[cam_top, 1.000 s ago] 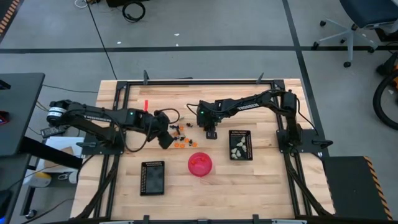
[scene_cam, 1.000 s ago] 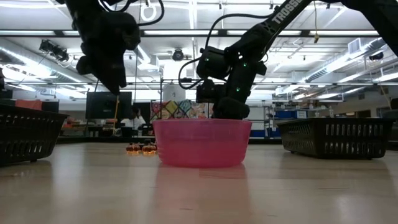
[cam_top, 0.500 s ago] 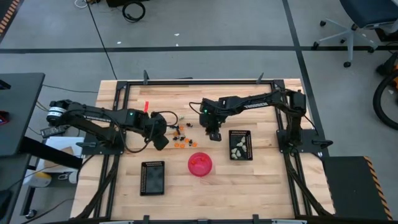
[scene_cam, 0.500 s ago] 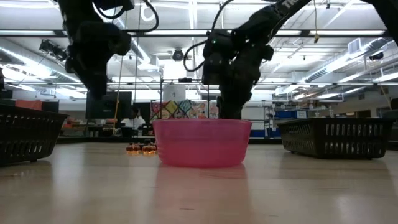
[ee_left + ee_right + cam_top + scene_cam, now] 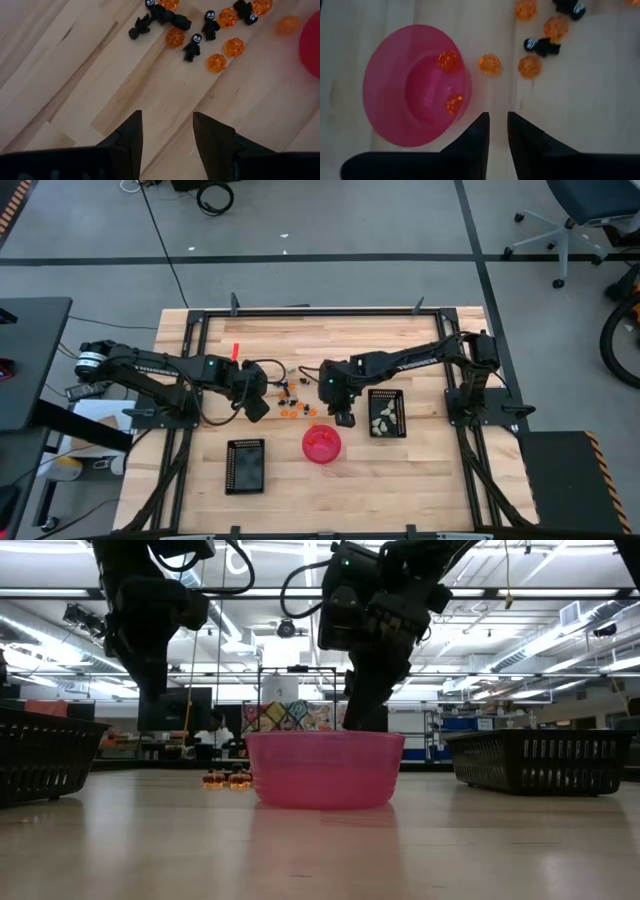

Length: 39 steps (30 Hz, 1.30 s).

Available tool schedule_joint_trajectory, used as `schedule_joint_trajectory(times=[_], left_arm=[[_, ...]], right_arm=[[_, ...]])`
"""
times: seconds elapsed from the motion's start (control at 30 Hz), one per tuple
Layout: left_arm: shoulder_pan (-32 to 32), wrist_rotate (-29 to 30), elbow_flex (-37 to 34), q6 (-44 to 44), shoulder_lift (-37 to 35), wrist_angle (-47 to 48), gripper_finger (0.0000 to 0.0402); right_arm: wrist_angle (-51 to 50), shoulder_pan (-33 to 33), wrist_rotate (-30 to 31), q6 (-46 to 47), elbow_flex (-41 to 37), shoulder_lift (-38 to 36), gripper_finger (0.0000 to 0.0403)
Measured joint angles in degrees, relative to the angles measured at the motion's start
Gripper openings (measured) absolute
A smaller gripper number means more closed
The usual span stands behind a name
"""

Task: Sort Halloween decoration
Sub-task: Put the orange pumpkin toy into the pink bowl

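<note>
Nearest, pink bowl (image 5: 321,444) with two orange pieces inside. Just beyond at one o'clock, right gripper (image 5: 343,418), fingers narrowly parted, nothing between. Farther, at eleven o'clock, scattered Halloween decoration (image 5: 291,399) on table (image 5: 400,470). At nine o'clock, left gripper (image 5: 256,409), fingers spread, empty.

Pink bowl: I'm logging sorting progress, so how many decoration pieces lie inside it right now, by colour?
Orange pieces: 2
Black: 0
Pale whitish-green: 0
Total in the pink bowl: 2
</note>
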<state>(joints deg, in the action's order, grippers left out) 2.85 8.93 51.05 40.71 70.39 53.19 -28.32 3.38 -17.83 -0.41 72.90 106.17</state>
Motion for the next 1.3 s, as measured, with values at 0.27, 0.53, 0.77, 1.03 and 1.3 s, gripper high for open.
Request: schedule_joint_trajectory(times=[0.27, 0.53, 0.77, 1.03, 1.3], left_arm=[[0.1, -1.83, -0.02, 0.28, 0.0, -2.58, 0.0149], [4.92, -3.38, -0.02, -4.94, 0.0, -17.05, 0.0149], [8.88, 2.63, 0.0, -11.32, 2.0, -22.66, 0.0149], [9.55, 3.88, -0.02, -12.47, 10.92, -22.92, 0.0149], [7.46, 3.35, -0.02, -25.33, 19.81, -29.82, 0.0149]], right_arm=[[0.49, 0.06, -0.9, -2.24, 0.0, 0.17, 0.0107], [5.87, -1.86, -1.14, -2.7, -0.15, 3.68, 0.0127], [7.74, -2.27, -2.78, -0.86, -0.15, 5.75, 0.013], [5.42, -0.84, -0.54, 3.25, -0.17, 3.18, 0.0129], [1.85, 1.73, 2.66, 3.19, -0.15, -5.59, 0.0129]])
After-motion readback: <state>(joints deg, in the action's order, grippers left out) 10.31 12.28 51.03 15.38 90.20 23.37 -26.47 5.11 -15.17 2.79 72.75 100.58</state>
